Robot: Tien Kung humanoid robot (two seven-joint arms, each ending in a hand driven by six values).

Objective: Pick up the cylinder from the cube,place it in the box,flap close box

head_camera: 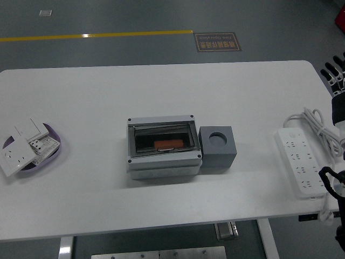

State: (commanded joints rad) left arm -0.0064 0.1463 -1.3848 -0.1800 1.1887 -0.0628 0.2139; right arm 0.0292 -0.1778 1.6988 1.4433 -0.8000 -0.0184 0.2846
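A grey box (163, 148) sits mid-table with its dark see-through flap down; an orange cylinder (168, 144) shows inside through the flap. A grey cube (217, 147) with an empty round hole on top stands touching the box's right side. My right hand (335, 70) is at the picture's far right edge, beyond the table's right end, fingers spread and holding nothing. The left arm is out of view.
A white power strip (301, 168) with a coiled cable lies at the table's right end. A purple dish (32, 147) with white switch and socket parts sits at the left edge.
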